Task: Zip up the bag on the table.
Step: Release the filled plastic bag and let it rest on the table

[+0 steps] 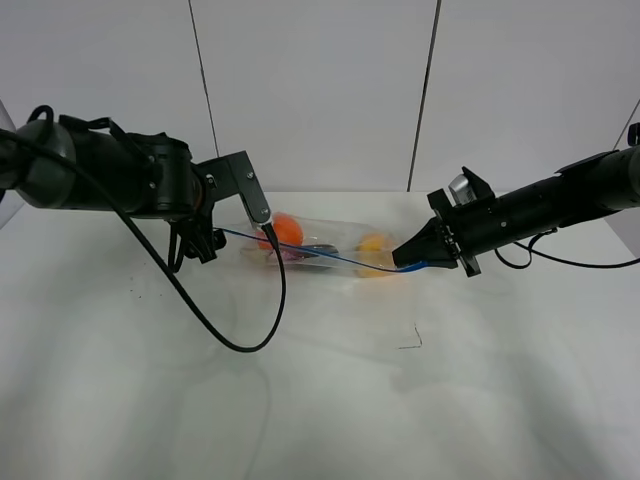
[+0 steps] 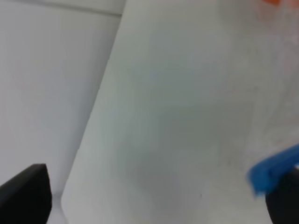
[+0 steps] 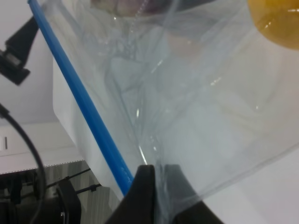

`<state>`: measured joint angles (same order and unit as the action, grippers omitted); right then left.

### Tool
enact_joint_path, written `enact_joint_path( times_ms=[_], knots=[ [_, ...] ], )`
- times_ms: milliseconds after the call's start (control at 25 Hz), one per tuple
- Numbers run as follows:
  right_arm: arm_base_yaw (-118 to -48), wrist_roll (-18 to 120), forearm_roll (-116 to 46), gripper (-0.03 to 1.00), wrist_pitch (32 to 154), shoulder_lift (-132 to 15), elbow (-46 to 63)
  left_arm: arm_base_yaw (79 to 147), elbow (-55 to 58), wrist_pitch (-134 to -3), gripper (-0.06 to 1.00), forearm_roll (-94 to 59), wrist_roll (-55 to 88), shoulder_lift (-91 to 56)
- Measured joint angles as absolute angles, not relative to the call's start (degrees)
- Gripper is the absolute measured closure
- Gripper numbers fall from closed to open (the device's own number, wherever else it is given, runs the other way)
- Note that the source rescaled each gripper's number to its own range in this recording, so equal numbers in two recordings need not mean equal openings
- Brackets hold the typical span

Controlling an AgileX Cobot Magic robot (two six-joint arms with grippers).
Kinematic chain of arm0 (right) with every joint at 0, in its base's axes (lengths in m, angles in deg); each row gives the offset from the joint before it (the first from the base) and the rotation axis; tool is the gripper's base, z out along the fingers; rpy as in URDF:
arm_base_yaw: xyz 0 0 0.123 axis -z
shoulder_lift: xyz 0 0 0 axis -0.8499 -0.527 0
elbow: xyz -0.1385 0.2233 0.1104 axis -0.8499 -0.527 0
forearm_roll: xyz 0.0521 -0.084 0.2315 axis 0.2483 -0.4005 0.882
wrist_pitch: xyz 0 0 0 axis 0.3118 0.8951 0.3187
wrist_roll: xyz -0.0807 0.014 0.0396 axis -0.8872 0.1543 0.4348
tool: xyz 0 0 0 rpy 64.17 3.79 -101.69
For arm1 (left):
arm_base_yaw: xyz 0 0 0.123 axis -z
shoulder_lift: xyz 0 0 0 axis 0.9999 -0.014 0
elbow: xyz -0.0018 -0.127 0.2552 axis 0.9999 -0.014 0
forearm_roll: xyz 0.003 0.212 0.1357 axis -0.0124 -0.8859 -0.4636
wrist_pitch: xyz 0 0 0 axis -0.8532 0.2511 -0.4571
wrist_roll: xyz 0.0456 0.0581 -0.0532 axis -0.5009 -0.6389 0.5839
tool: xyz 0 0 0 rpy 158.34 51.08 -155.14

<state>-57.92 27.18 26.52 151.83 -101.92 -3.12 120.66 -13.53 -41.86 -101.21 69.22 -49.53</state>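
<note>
The table [image 1: 330,400] is a wide white top, and the bag [image 1: 335,232] lies on its side a little toward 12 o'clock from the middle, with its long axis running from 9 to 3 o'clock. The left gripper [image 1: 208,240] sits at the bag's 9 o'clock end. In the blurred left wrist view its jaws stand wide apart, and the blue end of the strip lies just beside one dark finger. The right gripper [image 1: 403,260] meets the bag's 3 o'clock end. Its fingers [image 3: 145,186] are pressed together on the clear plastic, nipping the bag just beside the strip. The blue zipper strip [image 1: 320,252] runs diagonally across the bag from one gripper to the other. Inside the bag, an orange piece [image 1: 288,229] rests near the 9 o'clock end, a yellow piece [image 1: 373,242] near the 3 o'clock end, and a small purple piece [image 1: 295,256] just at 6 o'clock of the orange one.
</note>
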Motion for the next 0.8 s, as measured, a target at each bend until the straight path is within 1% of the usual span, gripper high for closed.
enact_joint_path(
  times_ms=[160,280,400,600,680,800],
  knots=[
    [-57.92,26.58,27.12,0.97,151.83,-101.92,-3.12,120.0,-13.53,-37.21,-0.05,-95.21,69.64,-44.7],
    [-57.92,26.41,27.12,0.97,151.83,-101.92,-3.12,116.81,-12.91,-36.62,-0.05,-85.32,69.77,-39.98],
    [-57.92,26.05,27.12,0.97,151.83,-101.92,-3.12,110.36,-11.17,-34.53,-0.05,-71.11,66.37,-34.93],
    [-57.92,25.75,27.12,0.97,151.83,-101.92,-3.12,97.27,-9.48,-27.67,-0.05,-46.09,55.4,-26.41],
    [-57.92,25.53,27.12,0.97,151.83,-101.92,-3.12,92.24,-9.48,-26.02,-0.05,-39.84,52.54,-23.49],
    [-57.92,25.49,27.12,0.97,151.83,-101.92,-3.12,85.8,-9.48,-25.73,-0.05,-36.56,51.98,-20.18]
  ],
)
